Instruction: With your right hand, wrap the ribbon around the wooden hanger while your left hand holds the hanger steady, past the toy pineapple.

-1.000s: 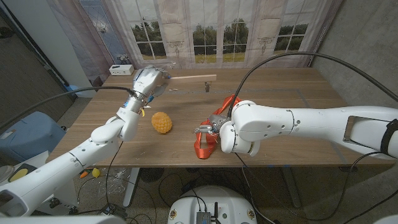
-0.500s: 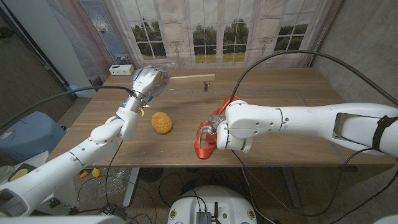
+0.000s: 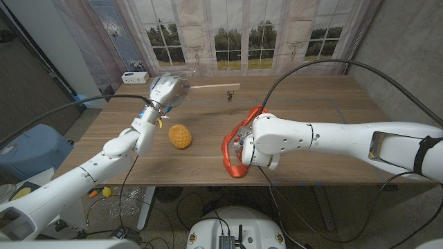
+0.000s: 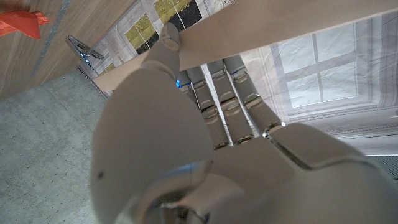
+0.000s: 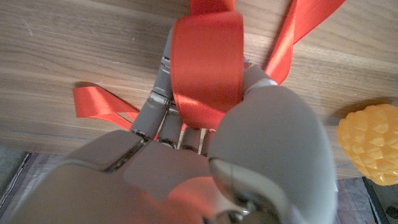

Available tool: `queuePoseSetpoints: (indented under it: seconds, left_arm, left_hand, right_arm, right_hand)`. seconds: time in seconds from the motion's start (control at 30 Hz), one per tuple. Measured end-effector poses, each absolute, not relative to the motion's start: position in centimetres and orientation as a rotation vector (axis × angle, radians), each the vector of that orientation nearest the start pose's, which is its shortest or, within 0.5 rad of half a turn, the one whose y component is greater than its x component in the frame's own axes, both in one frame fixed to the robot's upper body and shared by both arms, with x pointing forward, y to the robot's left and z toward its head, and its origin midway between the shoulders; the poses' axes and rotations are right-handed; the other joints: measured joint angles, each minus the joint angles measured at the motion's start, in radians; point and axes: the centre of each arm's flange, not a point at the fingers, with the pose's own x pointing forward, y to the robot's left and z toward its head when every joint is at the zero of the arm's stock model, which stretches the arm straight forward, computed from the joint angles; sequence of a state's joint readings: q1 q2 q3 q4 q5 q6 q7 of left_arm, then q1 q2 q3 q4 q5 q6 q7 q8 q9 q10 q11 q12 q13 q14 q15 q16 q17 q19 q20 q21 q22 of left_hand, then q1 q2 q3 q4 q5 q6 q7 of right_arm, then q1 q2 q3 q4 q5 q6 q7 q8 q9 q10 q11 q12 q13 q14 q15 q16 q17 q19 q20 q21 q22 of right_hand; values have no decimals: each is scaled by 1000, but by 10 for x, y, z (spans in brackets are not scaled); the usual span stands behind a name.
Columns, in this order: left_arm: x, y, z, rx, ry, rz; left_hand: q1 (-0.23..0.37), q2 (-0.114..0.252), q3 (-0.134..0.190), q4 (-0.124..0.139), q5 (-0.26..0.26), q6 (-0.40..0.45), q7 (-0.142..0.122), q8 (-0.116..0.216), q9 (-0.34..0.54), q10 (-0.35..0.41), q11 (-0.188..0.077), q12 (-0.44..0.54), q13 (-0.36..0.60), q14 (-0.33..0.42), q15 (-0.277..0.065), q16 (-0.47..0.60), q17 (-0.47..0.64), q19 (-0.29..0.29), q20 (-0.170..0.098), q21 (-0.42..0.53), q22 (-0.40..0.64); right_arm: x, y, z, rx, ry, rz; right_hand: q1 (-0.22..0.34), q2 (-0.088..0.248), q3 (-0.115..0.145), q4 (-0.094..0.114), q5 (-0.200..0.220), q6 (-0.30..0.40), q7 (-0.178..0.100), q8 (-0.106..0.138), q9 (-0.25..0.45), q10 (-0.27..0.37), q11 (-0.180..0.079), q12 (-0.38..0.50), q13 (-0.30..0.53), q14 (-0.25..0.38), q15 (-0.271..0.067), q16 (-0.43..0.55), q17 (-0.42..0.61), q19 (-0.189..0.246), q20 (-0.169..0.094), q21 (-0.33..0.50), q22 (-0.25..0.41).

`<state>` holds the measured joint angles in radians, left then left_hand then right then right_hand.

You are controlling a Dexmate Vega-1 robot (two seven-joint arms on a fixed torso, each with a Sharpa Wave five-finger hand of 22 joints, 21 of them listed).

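The wooden hanger is held up above the table's far side, its metal hook toward the middle. My left hand grips the hanger's left end; in the left wrist view its fingers wrap the pale bar. The orange-red ribbon lies bunched near the front edge. My right hand is closing on a loop of ribbon draped over its fingers. The yellow toy pineapple sits between the two hands, with the pineapple beside my right hand.
A small white box stands at the table's far left corner. Curtains and a window lie behind the table. Black cables arc over the right arm. The table's right half is bare wood.
My right hand has come down to the ribbon and is now closing on it. The left hand stays on the hanger.
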<state>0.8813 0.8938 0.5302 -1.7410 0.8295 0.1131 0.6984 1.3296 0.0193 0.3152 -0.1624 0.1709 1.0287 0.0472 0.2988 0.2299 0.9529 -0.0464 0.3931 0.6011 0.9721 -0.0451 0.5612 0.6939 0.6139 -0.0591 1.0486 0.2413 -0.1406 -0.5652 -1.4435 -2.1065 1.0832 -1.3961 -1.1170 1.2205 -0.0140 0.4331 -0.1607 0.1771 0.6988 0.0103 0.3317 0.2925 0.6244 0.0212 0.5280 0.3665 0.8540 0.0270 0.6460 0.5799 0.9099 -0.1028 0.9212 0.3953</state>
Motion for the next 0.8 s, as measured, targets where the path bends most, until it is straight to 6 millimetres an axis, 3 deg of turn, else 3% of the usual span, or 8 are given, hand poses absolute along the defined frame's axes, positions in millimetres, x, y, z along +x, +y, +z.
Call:
queuePoseSetpoints:
  seconds: [0.13,0.23,0.4,0.47,0.5,0.63,0.7,0.8]
  left_arm:
    - [543,269,42,1491,-1181,562]
    - [544,268,43,1497,-1178,563]
    - [544,266,44,1494,-1181,562]
    - [544,266,44,1493,-1182,562]
    - [545,266,44,1499,-1173,565]
    - [545,266,45,1499,-1171,566]
    - [545,265,45,1498,-1173,566]
    - [545,265,46,1501,-1165,568]
  left_hand:
    - [0,0,0,0,0,4,0,-3,0,0,0,0,0,0,0,-1,1,0,0,6,-3]
    - [0,0,0,0,0,4,0,-6,0,0,0,-7,1,0,0,-1,4,-3,4,6,-5]
    - [0,0,4,-4,0,4,0,-8,0,0,0,-7,1,0,0,-1,4,-7,0,13,-9]
    - [0,0,4,-4,0,4,0,-10,0,0,0,-7,3,0,0,-1,3,-7,0,13,-9]
    - [0,0,5,-5,-1,4,0,-10,1,0,0,-7,4,0,0,-1,3,-11,3,17,-9]
    - [0,0,6,-6,-2,6,1,-11,22,2,-2,-6,6,55,-61,-4,8,-11,3,20,-14]
    - [0,0,8,-8,-2,6,1,-11,23,2,-2,-6,6,61,-68,-4,8,-11,3,20,-14]
    - [0,0,9,-9,-2,6,1,-11,34,2,-2,-6,9,61,-68,-5,7,-11,3,24,-18]
  right_arm:
    - [499,-42,-64,-1296,-50,6]
    - [492,-48,-82,-1239,-72,-22]
    - [497,-52,-60,-1243,-182,-132]
    - [499,-53,-48,-1240,-240,-185]
    - [490,-62,-77,-1193,-184,-157]
    - [489,-68,-67,-1173,-258,-231]
    - [490,-68,-56,-1164,-316,-276]
    - [485,-81,-63,-1128,-329,-313]
  right_hand:
    - [0,0,-7,7,0,73,10,17,12,11,-11,42,6,5,5,-30,130,-3,3,51,6]
    - [0,0,-11,11,0,111,14,24,12,22,-11,48,6,5,5,-45,152,-10,10,69,6]
    - [0,0,-13,13,0,128,12,24,8,37,-12,50,6,5,5,-93,116,-11,11,96,5]
    - [0,0,-15,15,-3,154,26,19,2,59,-5,61,17,38,-20,-122,83,-35,6,109,2]
    - [0,0,-15,15,-3,158,29,15,-1,59,-5,61,17,39,-21,-132,73,-35,6,113,-2]
    - [0,0,-7,23,4,170,24,3,-14,66,-7,33,17,59,-39,-186,18,-74,2,128,-19]
    - [0,0,-5,25,5,170,24,-3,-16,68,-7,25,8,57,-44,-197,5,-80,1,128,-24]
    - [0,0,-3,27,4,170,23,-4,-19,68,-7,24,1,59,-49,-200,-5,-87,1,133,-29]
